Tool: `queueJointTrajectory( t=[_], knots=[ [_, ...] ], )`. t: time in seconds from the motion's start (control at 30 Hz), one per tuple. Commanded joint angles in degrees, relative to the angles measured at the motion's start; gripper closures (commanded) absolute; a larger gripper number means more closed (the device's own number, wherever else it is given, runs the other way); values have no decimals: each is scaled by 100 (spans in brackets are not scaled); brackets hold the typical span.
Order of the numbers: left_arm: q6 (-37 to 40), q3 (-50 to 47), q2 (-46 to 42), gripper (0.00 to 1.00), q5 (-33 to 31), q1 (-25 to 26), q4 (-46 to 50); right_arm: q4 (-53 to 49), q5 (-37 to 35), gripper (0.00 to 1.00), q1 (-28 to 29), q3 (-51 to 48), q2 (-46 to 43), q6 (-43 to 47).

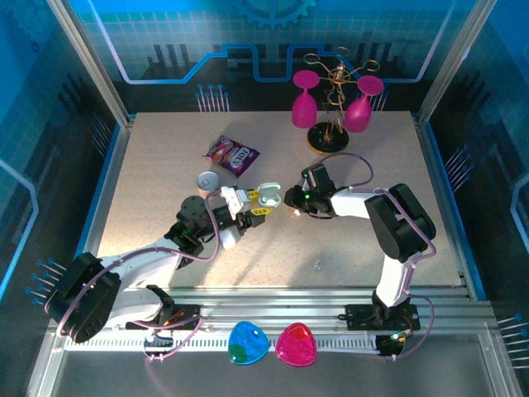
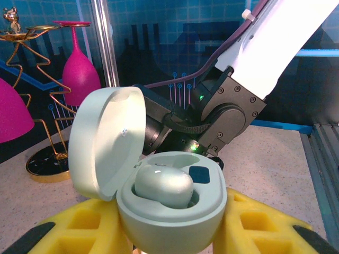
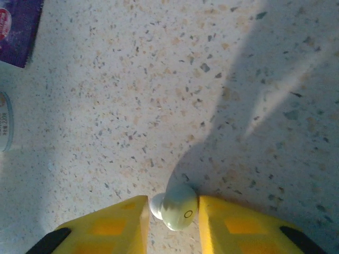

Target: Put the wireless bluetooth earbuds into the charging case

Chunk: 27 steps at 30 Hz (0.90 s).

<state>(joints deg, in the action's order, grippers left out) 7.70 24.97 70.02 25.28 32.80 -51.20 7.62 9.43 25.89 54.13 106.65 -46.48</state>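
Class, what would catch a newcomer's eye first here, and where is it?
The left gripper holds an open mint charging case, one earbud seated inside, near the table's middle. A second earbud lies on the table between the right gripper's yellow fingers. Pink glasses hang at the far edge.

A purple snack packet (image 1: 232, 155) is lying flat on the speckled table (image 1: 165, 223), and a small round tin (image 1: 207, 180) is standing just beside it. At the far side, a gold wire rack (image 1: 329, 138) is holding two pink wine glasses (image 1: 304, 103) upside down. A blue translucent piece (image 1: 247, 343) and a pink translucent piece (image 1: 296, 344) are resting side by side at the near edge.
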Motion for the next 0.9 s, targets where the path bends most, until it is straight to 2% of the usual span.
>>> queueJointTrajectory(
  t=[0.0,0.43,0.6,0.87],
  knots=[
    [117,88,-32,72,60,-16,-30,258,166,72,-84,137,152,-54],
    [152,99,3,72,47,-11,-30,662,487,75,-152,137,418,-189],
    [140,94,37,72,45,-16,-44,549,492,78,-146,153,463,-87],
    [139,89,47,72,36,-12,-48,64,361,79,-120,245,449,298]
  ],
)
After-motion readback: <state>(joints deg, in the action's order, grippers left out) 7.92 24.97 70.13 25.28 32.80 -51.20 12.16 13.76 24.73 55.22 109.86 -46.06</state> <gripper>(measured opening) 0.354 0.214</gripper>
